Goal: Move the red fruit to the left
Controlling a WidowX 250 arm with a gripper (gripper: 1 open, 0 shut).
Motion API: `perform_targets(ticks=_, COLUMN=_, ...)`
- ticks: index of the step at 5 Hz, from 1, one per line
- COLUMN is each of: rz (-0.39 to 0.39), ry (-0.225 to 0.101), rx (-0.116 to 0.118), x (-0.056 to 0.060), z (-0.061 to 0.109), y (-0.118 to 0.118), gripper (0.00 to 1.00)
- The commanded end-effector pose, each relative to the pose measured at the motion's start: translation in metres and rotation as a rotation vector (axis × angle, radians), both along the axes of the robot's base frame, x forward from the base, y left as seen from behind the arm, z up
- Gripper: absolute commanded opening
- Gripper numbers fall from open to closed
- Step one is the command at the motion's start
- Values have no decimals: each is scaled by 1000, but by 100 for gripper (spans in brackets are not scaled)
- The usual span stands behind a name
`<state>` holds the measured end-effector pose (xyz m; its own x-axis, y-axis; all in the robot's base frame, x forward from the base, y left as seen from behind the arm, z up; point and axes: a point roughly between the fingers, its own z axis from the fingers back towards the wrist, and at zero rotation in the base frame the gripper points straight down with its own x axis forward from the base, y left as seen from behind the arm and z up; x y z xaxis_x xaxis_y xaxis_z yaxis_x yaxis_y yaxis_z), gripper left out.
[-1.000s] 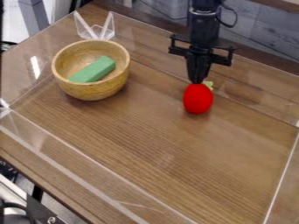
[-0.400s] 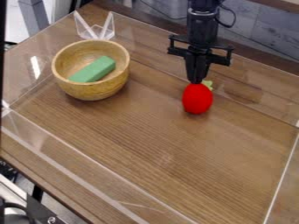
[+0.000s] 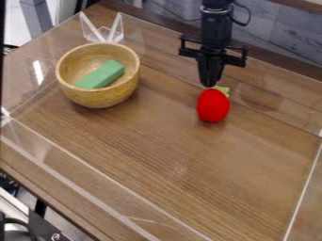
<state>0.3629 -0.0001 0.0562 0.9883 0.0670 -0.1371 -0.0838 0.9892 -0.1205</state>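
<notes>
The red fruit is a small bright red rounded toy lying on the wooden table, right of centre. My gripper points almost straight down directly over it. Its black fingers are shut together into a narrow tip that ends at the fruit's top. The fruit rests on the table, and I cannot tell whether the tips touch its tiny green top.
A wooden bowl with a green rectangular block inside stands at the left. Clear plastic walls ring the wooden table. Bare wood lies between the bowl and the fruit.
</notes>
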Motion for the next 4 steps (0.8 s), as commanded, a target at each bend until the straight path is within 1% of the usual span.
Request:
perform_targets(ticks=1, rz=-3, ry=-52, rx=0, x=10, z=13, y=0, gripper=0)
perform_targets(ticks=4, rz=1, ry=-55, rx=-17, x=11, z=16, y=2, gripper=0)
